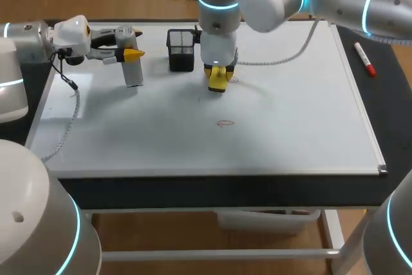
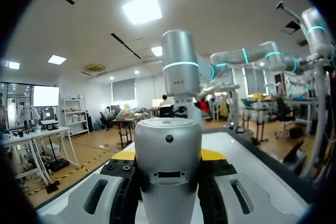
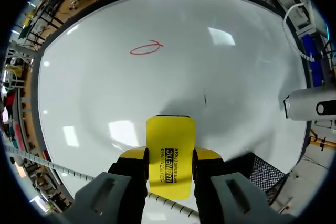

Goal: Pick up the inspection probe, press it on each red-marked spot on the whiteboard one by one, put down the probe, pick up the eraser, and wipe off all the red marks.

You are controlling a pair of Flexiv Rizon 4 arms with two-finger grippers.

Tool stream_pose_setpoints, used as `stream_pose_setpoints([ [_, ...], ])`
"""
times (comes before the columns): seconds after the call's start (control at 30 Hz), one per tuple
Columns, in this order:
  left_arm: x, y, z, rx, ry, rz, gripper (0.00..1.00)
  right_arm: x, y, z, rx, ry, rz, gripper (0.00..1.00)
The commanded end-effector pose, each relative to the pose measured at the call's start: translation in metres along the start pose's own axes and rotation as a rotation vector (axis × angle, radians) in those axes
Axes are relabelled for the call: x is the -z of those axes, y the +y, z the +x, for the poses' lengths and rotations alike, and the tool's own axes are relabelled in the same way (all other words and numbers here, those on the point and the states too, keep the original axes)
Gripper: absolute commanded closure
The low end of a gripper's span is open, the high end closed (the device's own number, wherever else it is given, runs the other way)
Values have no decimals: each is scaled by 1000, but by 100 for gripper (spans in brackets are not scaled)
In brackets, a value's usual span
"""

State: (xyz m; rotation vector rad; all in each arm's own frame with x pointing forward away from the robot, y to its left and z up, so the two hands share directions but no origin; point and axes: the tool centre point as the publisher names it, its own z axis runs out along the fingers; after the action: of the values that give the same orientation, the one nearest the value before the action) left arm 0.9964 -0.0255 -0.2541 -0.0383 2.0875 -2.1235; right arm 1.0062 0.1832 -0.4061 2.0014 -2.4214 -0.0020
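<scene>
1. Now, read the whiteboard [image 1: 290, 127] as a dial, with 6 o'clock at your near edge. Closest to you, just off centre toward 5 o'clock, lies one red oval mark [image 1: 225, 122], unwiped.
2. At 12 o'clock from that oval, your right gripper [image 3: 169, 157] is closed narrow on the yellow eraser [image 3: 170, 129]. It clamps the long sides, and the free end points down and appears to rest on the board. A faint reddish trace sits just beside the eraser at its 3 o'clock. It is too small to tell whether it is a mark or residue.
3. At 9 o'clock from the eraser, well apart from it, your left gripper [image 2: 169, 155] lies level. Its fingers press both sides of the silver inspection probe [image 2: 168, 182], so it is holding the probe. The probe stands upright, with its foot well above the board.
4. Farther back, a black mesh holder [image 1: 181, 48] stands at 11 o'clock from the eraser. A red marker [image 1: 365, 59] lies off the board at 2 o'clock, on the dark table.
5. The wiping step looks to be in hand, though the probe has not been let go.
6. The next move calls for drawing the eraser toward 6 o'clock. Keep its face flat and pressed, and cover the whole loop of the oval. Then check the trace beside the starting spot.
</scene>
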Motion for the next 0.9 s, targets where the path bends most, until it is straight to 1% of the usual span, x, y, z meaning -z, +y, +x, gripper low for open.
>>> stream_pose_setpoints([
  [0.03,0,-2,1,-1,-3,-3,100,-5,-3,-1,11,5,-10,100],
  [0.6,0,-2,1,-1,-3,-3,100,-15,-9,2,34,26,-34,100],
  [0.9,0,-2,1,-1,-3,-3,100,-21,-10,14,17,40,-48,100],
])
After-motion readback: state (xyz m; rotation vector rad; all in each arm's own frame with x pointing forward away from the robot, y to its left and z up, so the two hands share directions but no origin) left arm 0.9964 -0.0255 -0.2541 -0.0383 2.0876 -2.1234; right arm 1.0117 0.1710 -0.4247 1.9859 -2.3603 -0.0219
